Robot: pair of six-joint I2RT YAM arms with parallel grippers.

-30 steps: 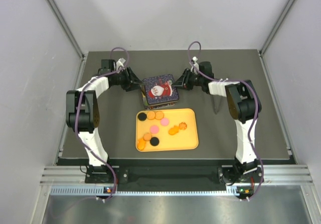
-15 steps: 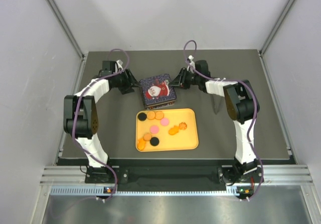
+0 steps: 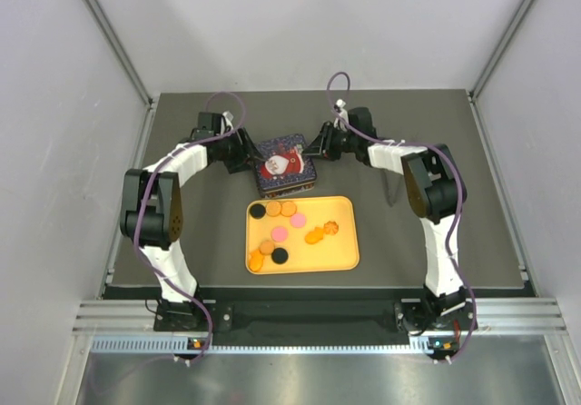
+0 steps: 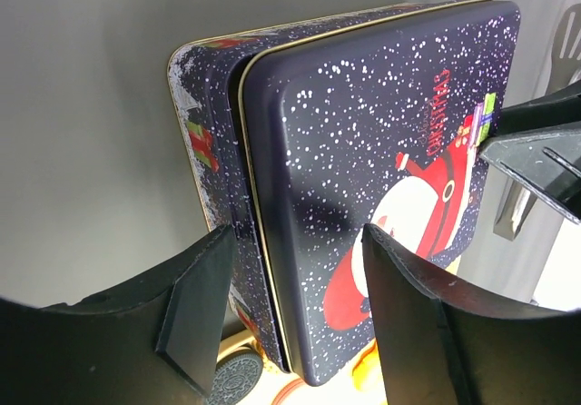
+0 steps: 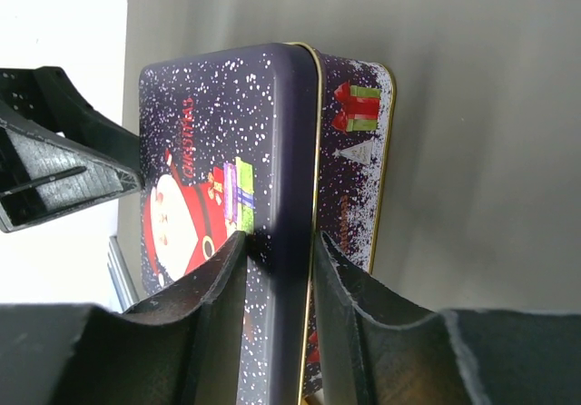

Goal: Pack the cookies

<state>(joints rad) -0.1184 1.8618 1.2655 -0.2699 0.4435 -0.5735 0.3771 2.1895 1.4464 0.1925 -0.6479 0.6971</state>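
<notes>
The cookies (image 3: 280, 232), orange, pink and black rounds, lie on a yellow tray (image 3: 341, 251). Behind it stands a dark blue Santa tin (image 3: 286, 164). My left gripper (image 3: 249, 156) is at the tin's left edge. In the left wrist view it (image 4: 298, 234) is open, with its fingers astride the lid's rim and not touching it. A black cookie (image 4: 238, 378) shows below. My right gripper (image 3: 319, 147) is at the tin's right edge. In the right wrist view it (image 5: 280, 239) is pinched on the lid's rim (image 5: 295, 151), beside the tin's base (image 5: 359, 169).
The tin and tray sit on a dark grey table (image 3: 436, 151). White enclosure walls with metal posts rise at the left, right and back. Both arm elbows hang over the table's left and right sides.
Both grippers are still at the tin's edges. The tin has shifted slightly to the left. The tray and cookies have not moved.
</notes>
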